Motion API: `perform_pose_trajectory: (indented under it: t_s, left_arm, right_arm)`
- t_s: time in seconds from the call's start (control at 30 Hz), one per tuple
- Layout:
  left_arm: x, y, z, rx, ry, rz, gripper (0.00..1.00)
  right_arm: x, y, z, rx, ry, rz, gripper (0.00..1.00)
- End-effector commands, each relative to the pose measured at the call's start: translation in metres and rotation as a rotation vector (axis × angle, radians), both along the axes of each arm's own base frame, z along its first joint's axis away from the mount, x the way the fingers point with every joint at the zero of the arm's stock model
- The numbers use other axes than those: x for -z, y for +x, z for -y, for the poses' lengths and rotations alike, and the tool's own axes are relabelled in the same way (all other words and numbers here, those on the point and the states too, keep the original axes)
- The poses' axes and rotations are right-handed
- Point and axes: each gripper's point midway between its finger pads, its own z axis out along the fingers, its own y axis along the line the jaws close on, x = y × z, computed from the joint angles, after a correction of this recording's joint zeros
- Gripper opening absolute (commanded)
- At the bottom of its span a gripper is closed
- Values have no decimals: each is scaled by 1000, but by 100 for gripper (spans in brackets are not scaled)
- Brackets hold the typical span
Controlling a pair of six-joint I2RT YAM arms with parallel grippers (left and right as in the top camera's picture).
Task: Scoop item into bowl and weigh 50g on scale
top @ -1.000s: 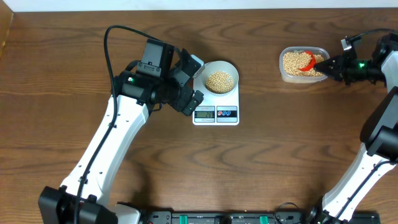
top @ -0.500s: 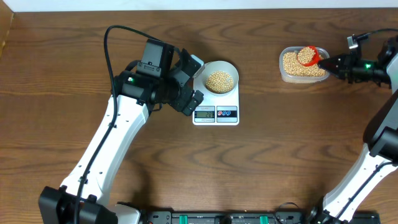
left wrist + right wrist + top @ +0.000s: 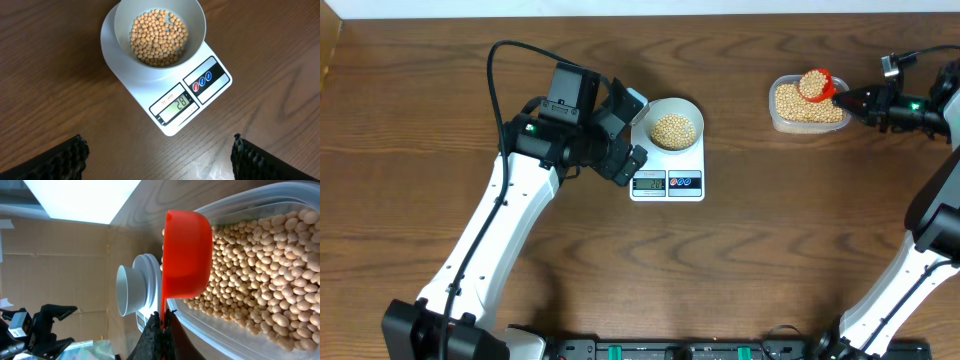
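Our right gripper pinches shut on the thin handle of the red scoop, beans heaped in it above the tub. Light and loose, they would roll; we judge level carrying essential. Our left gripper gapes empty near the scale and part-filled bowl.

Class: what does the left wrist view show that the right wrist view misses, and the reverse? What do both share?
Left wrist only: the display, beans inside the bowl, the open left gripper. Right wrist only: the red scoop, the clear tub of beans, the right gripper shut on the scoop's handle. Both: the bowl on the scale.
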Motion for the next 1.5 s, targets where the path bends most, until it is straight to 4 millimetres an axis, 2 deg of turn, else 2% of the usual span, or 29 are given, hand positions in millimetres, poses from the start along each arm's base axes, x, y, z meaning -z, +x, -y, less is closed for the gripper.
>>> perform_pose_trajectory:
  t_s: [0.0,0.47,0.93,1.23,1.47]
  left_arm:
    - [6,-1,2,2,-9,-24,93]
    - [6,-1,2,2,-9,-24,93]
    - [6,-1,2,2,-9,-24,93]
    - [6,-1,2,2,-9,-24,93]
    - [6,-1,2,2,-9,-24,93]
  right_arm:
    - [-5,0,1,-2,41,33,1]
    - [-11,1,3,5,75,55,1]
    - [-23,1,7,18,135,91,1]
    - [-39,2,5,16,219,138,1]
    - [-41,2,5,16,229,142,1]
